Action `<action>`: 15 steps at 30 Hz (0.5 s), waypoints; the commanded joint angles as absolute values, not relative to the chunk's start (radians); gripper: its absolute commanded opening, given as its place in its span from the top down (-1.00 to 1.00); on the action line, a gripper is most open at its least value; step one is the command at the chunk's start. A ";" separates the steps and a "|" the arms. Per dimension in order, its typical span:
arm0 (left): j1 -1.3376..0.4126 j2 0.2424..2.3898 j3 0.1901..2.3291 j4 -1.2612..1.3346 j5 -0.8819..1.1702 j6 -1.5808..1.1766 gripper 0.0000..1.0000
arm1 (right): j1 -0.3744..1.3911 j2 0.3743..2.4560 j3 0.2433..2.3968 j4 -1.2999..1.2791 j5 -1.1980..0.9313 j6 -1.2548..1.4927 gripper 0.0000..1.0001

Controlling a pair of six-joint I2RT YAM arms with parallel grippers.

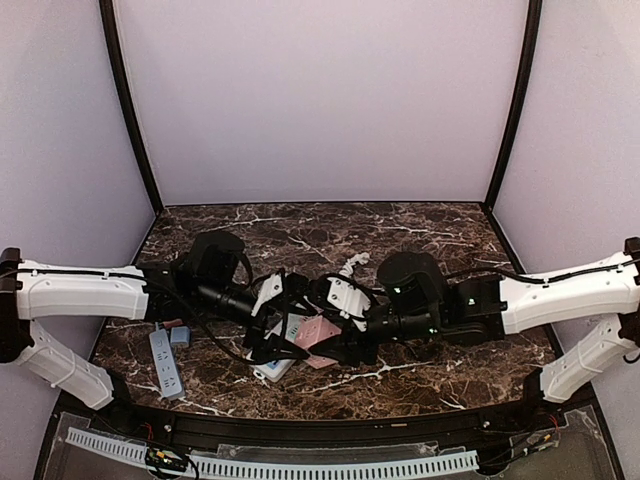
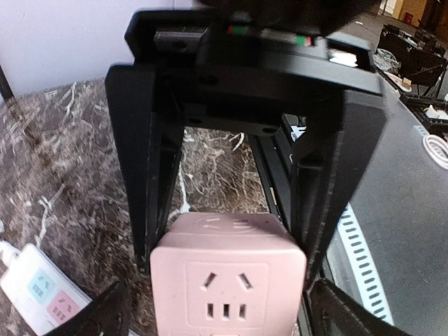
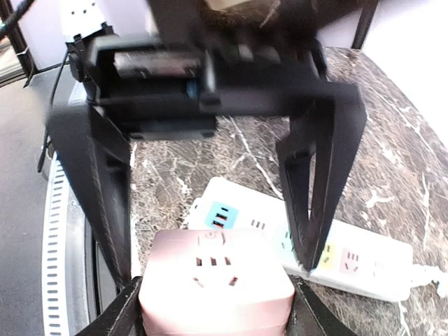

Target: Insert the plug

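Adapter cube [image 3: 220,294]: likely rigid, light, smooth-sided; may slip. Take hold on flat flanks. Right pincer [image 3: 213,271] closed onto flanks. Left pincer [image 2: 231,266] straddles cube; contact cannot tell.

Overhead view, two close wrist views, shared adapter [image 2: 227,280]

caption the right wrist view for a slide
right gripper, jaws shut on the pink socket cube, white power strip beyond on the marble table
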State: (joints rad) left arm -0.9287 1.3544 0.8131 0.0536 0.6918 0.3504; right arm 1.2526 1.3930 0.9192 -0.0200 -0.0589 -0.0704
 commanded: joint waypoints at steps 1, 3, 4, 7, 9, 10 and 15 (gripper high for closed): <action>-0.924 1.295 0.777 0.179 0.709 0.321 -0.95 | 1.263 1.313 0.850 0.098 0.034 -0.034 0.63; -0.917 1.286 0.761 0.209 0.705 0.303 -0.97 | 1.262 1.279 0.821 0.136 0.060 -0.021 0.68; -0.908 1.282 0.753 0.242 0.706 0.294 -0.97 | 1.261 1.263 0.805 0.162 0.072 -0.014 0.70; -0.874 1.254 0.699 0.348 0.723 0.216 -0.97 | 1.261 1.209 0.746 0.263 0.105 0.000 0.74; -0.855 1.238 0.659 0.453 0.720 0.152 -0.97 | 1.262 1.171 0.700 0.350 0.113 0.021 0.80; -0.852 1.235 0.641 0.511 0.722 0.121 -0.97 | 1.262 1.153 0.683 0.389 0.106 0.028 0.88; -0.844 1.252 0.623 0.652 0.733 0.029 -0.97 | 1.261 1.109 0.652 0.542 0.049 0.042 0.99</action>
State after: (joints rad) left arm -0.8471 1.2594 0.6388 0.4633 0.6998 0.1436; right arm 1.2533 1.1416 0.6601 0.3069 0.0753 0.0105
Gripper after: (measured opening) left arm 0.987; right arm 0.585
